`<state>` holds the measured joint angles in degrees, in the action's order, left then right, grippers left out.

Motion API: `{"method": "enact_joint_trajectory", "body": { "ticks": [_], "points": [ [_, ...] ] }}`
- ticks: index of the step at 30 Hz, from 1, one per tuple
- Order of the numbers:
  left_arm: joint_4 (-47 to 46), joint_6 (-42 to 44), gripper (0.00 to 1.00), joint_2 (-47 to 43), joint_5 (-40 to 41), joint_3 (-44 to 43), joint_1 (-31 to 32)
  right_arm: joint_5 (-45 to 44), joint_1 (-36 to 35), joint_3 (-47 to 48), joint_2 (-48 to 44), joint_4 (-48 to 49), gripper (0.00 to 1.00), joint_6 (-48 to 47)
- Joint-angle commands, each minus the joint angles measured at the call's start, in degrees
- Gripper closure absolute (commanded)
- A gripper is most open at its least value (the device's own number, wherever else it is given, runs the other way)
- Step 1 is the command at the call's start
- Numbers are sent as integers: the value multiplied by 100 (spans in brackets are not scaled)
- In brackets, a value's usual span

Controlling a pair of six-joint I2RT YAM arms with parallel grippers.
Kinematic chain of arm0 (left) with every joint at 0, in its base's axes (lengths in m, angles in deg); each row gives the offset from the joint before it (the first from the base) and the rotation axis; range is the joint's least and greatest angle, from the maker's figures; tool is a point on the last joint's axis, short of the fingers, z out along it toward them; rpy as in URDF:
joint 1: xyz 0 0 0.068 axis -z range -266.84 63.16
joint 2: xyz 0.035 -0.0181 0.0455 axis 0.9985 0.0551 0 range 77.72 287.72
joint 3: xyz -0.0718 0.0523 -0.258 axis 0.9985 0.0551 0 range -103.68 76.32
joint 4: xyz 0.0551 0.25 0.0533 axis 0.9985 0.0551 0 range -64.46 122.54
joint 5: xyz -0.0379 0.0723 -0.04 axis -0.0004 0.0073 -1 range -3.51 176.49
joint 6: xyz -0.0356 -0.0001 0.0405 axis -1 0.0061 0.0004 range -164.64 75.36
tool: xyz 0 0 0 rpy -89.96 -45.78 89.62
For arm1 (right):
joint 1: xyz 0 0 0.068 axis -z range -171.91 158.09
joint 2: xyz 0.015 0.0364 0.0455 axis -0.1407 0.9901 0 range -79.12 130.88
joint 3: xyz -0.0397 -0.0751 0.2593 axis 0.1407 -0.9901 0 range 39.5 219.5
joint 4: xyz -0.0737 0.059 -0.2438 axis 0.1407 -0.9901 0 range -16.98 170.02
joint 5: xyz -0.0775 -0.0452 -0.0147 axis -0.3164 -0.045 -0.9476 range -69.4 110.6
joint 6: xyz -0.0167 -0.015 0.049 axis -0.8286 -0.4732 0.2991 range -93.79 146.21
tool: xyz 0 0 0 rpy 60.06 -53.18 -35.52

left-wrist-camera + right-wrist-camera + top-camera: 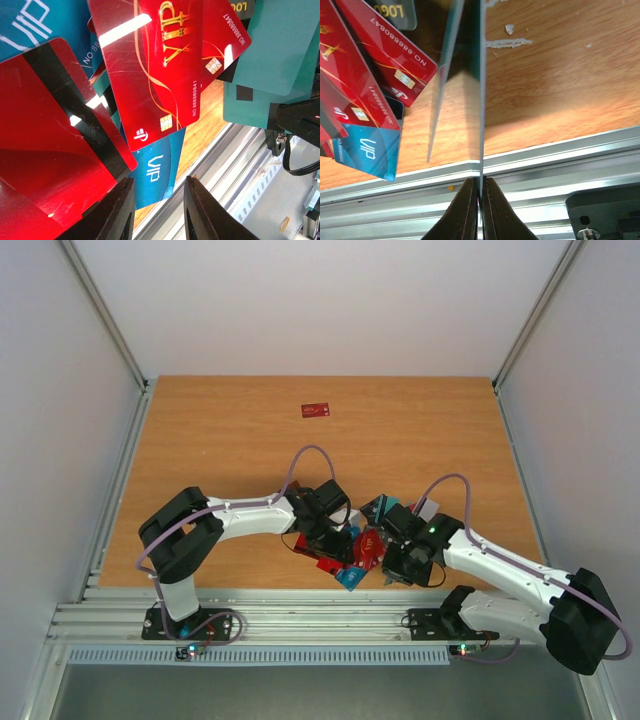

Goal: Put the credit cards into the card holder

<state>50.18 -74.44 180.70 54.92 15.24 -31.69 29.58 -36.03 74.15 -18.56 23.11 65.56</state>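
Teal card (481, 90) in right claw (480, 186)

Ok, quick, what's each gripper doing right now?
Left gripper: partly open, nothing between its fingers.
Right gripper: shut on a teal card, seen edge-on.

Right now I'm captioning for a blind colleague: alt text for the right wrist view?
The right gripper pinches a thin teal card, seen edge-on, over the edge of the wooden table and a metal rail. Red cards and a blue VIP card lie at left.
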Motion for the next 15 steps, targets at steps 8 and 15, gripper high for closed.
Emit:
{"method": "enact_joint_trajectory", "body": {
  "ticks": [8,15],
  "points": [
    [-257,-105,71,-237,-140,10,22,-484,-36,801,128,-713,99,-338],
    [-347,-484,68,-717,-207,35,-45,-351,120,1194,53,-736,99,-586]
  ]
}}
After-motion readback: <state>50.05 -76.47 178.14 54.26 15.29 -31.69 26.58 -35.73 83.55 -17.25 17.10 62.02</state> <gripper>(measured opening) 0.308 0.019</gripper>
